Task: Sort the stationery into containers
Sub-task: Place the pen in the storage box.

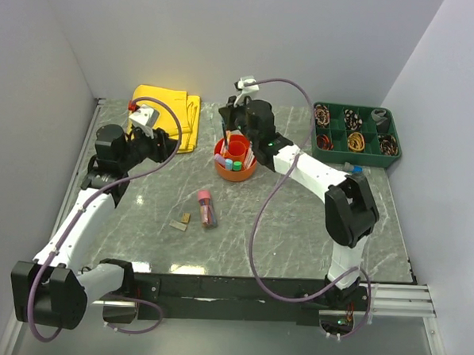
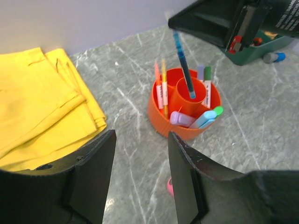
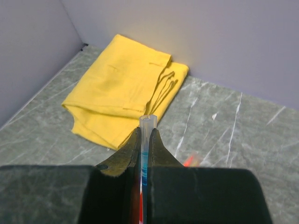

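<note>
The orange organiser bowl [image 1: 236,160] stands mid-table with several pens and markers upright in its outer ring [image 2: 161,88] and lilac and light-blue sticks [image 2: 187,119] lying in the front section. My right gripper [image 1: 229,129] hangs over it, shut on a thin clear pen with blue ink [image 3: 145,140]; the pen [image 2: 184,65] slants down into the central cup. My left gripper [image 2: 140,179] is open and holds nothing, high over the table left of the bowl. A pink-capped clear tube [image 1: 207,207] and small tan blocks [image 1: 181,221] lie in front of the bowl.
A folded yellow cloth [image 1: 170,114] lies at the back left, beside the left gripper [image 1: 171,145]. A green compartment tray [image 1: 356,134] with coiled bands sits at the back right, with a small blue-capped item [image 1: 353,168] at its near edge. Walls enclose the back and the sides.
</note>
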### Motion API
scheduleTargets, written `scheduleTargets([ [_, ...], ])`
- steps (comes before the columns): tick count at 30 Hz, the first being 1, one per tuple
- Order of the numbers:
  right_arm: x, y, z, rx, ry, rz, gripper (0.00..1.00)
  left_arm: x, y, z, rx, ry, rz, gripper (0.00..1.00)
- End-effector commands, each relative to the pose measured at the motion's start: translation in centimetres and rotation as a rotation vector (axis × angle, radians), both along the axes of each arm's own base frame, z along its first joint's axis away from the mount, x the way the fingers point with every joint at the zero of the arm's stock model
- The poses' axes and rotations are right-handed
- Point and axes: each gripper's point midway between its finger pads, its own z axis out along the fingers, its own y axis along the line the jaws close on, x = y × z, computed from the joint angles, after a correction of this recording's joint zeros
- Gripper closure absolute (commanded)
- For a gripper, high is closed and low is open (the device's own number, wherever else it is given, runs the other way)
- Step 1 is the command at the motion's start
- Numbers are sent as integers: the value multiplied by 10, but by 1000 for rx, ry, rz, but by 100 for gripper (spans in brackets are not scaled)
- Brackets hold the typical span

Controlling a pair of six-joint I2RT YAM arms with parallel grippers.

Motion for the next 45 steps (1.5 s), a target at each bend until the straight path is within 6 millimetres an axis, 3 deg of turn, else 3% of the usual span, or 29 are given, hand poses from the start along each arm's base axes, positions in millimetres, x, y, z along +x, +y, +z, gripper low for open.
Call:
scheduleTargets([
  [1,16,2,49,87,-191,-52,100,3,9,12,25,-27,27,46],
  [12,37,19,-10,50,-121,-117,100,12,8,8,7,-2,21,46],
  [22,31,13,-38,7,-105,-171,100,11,8,5,9,6,20,46],
  [28,14,8,-40,-24,-86,-175,95,7,6,4,-3,-6,10,45],
  [31,8,3,-43,-40,-73,-177,85,5,5,3,-18,-6,4,46],
  [33,4,1,-41,-44,-75,-172,72,3,5,7,-24,-17,5,46],
  [36,-2,-3,-32,-48,-82,-170,62,0,4,6,-24,-22,-2,46],
  [45,-28,-21,11,-44,-95,-161,56,-6,4,2,-77,16,16,44],
])
